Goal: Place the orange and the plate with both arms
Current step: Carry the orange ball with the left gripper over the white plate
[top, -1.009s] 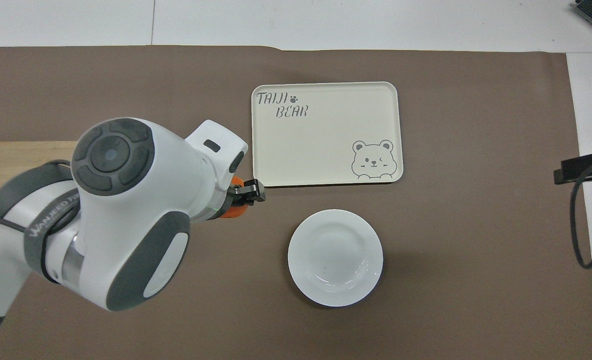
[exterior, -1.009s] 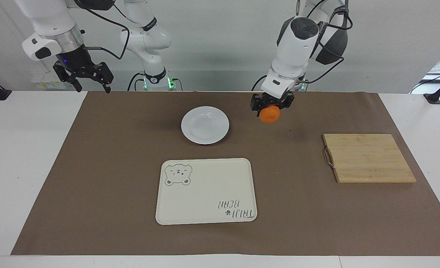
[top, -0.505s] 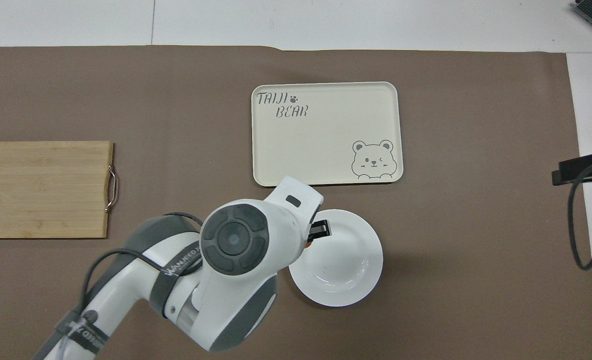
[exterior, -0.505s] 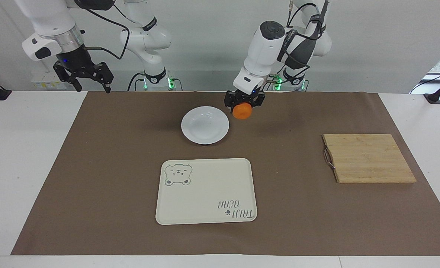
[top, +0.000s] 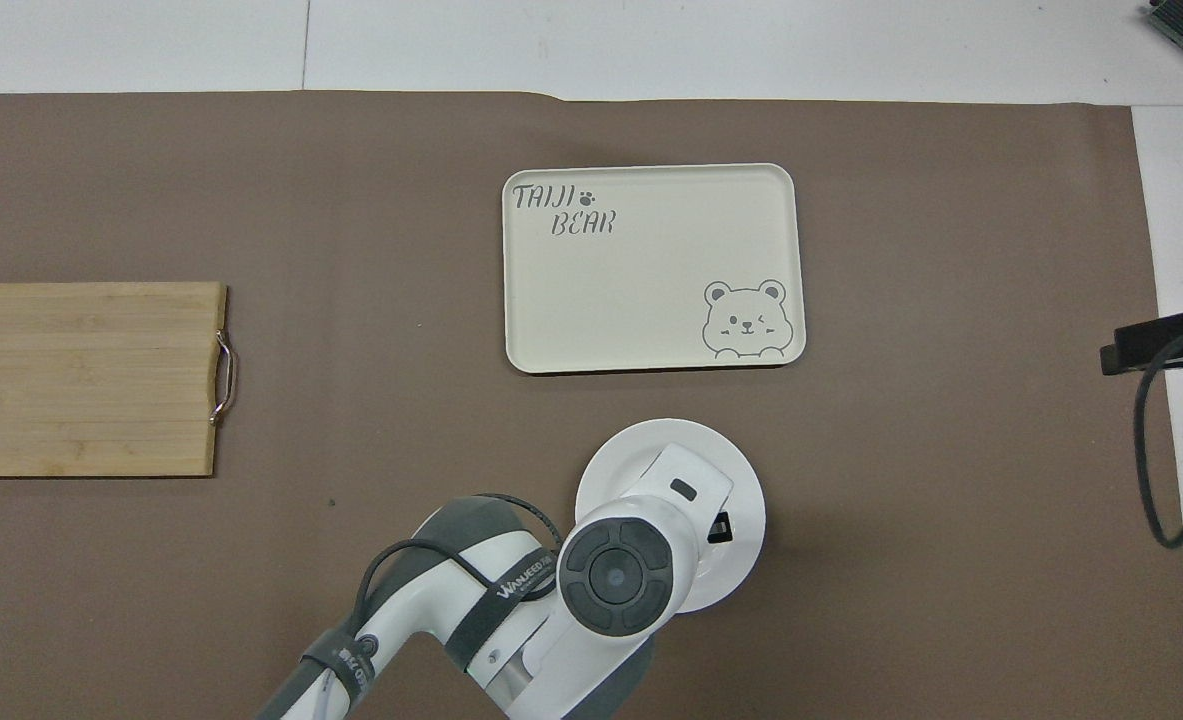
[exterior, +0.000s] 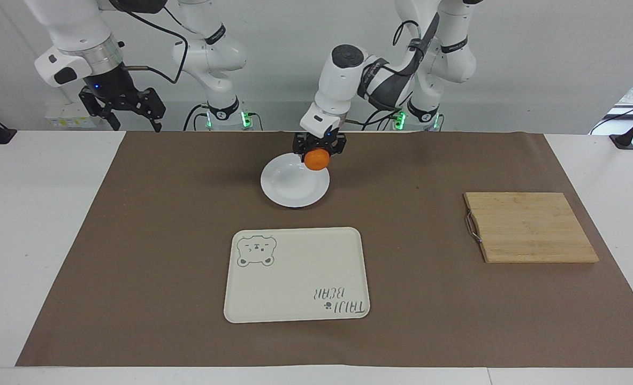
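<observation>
We see the orange (exterior: 317,159) clamped between the fingers of the left gripper (exterior: 319,151), hanging in the air over the plate (exterior: 289,187), above the part of its rim that lies nearest the robots and toward the left arm's end of the table; in the facing view the fruit has not touched the dish. From overhead the left arm (top: 591,570) covers most of the plate (top: 741,480) and hides the orange entirely, so only the outer arc of the white rim shows around the wrist. The plate sits flat on the brown mat (exterior: 161,240), nearer to the robots than the cream tray (exterior: 295,278) with its bear drawing, and the two are apart, with a strip of mat between them. Toward the left arm's end of the table we find a wooden cutting board (exterior: 530,227) with a metal handle on the edge that faces the tray, well apart from both the tray and the plate. The right gripper (exterior: 129,109) waits with its fingers spread wide and nothing in them, raised over the white table near the middle of the mat's edge at the right arm's end, well away from the plate.
</observation>
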Motion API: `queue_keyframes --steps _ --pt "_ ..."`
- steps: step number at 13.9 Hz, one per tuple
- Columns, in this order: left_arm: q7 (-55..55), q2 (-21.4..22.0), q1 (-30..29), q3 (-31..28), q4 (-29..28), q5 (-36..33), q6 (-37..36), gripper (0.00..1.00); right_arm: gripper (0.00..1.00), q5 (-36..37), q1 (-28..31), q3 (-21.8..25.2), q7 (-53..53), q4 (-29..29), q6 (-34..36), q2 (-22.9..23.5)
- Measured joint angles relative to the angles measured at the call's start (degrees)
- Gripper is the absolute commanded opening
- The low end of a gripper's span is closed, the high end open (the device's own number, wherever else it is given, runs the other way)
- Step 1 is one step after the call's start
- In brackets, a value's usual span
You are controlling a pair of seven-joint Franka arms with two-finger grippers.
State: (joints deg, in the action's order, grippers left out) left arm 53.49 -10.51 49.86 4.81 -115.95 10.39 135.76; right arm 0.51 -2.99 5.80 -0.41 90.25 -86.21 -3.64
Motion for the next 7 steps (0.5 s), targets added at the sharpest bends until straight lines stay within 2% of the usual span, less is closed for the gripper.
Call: queue_keyframes --steps 1,2,3,4,7 --pt "0.16 -1.24 0.74 -0.05 -0.27 0.0 1.97 0.0 1.0 0.0 -0.16 -0.04 -0.09 0.28 -0.75 -0.13" --pt "0.53 -2.79 1.47 -0.04 -0.4 0.0 4.3 0.1 1.0 0.0 -0.28 -0.04 -0.13 0.65 -1.42 -0.29" --pt "0.88 -4.49 2.07 -0.05 -0.4 0.0 6.71 0.8 1.0 0.0 -0.34 -0.04 -0.15 1.11 -1.94 -0.5" --pt "1.07 -5.9 2.4 -0.05 -0.41 0.0 8.45 1.0 1.0 0.0 -0.34 -0.04 -0.18 1.41 -2.11 -0.64" --pt "1.19 -7.59 2.43 -0.37 -0.38 0.0 10.33 1.0 1.0 0.0 -0.35 -0.04 -0.51 1.62 -2.14 -0.81"
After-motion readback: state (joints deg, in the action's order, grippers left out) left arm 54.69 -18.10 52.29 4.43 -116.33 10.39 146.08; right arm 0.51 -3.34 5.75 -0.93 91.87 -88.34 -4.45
